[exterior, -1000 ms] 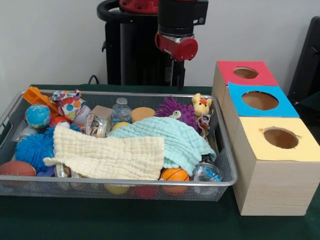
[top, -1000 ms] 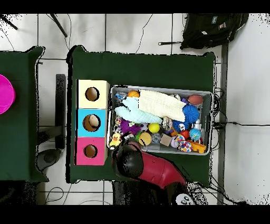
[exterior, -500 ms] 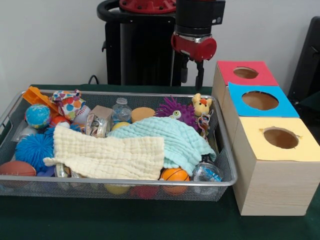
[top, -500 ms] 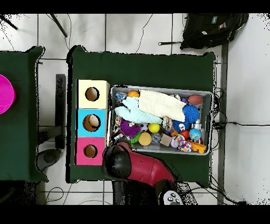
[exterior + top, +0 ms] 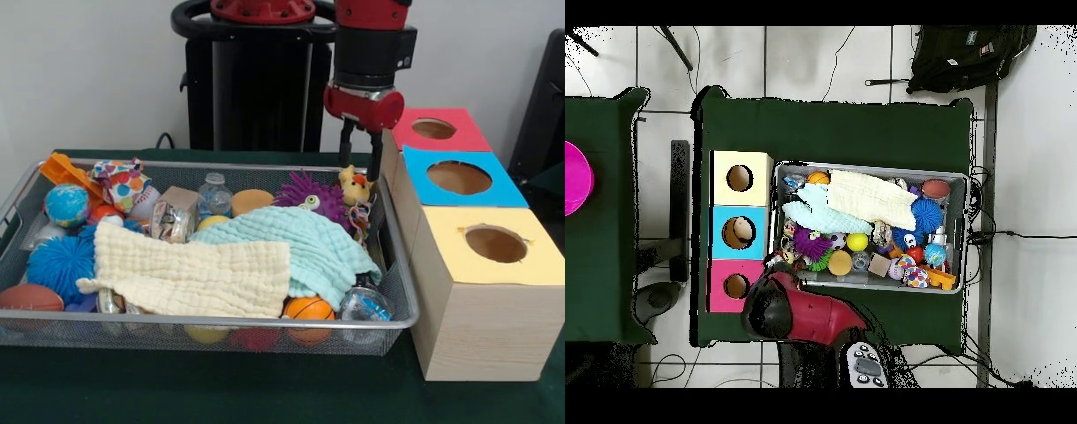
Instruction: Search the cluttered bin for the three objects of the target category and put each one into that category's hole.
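Note:
My gripper [image 5: 359, 159] hangs open and empty at the wire bin's [image 5: 399, 291] far right corner, just above a yellow duck plush [image 5: 356, 187] and beside the red-topped box [image 5: 463, 134]. Three wooden boxes stand in a row to the right of the bin, each with a round hole: red, blue [image 5: 459, 177] and yellow [image 5: 495, 243]. In the overhead view the arm's wrist [image 5: 770, 310] covers the gripper, between the red box [image 5: 737, 286] and the bin [image 5: 963, 180].
The bin holds a cream cloth [image 5: 190, 274] and a mint cloth [image 5: 305, 247] lying among several toys: a purple fuzzy toy [image 5: 309, 196], a small basketball [image 5: 309, 308], a blue spiky ball [image 5: 60, 262], a globe ball [image 5: 67, 203], a bottle [image 5: 213, 193].
The arm has swung toward the boxes and come down, from behind the purple toy to above the duck plush. The things in the bin have not moved.

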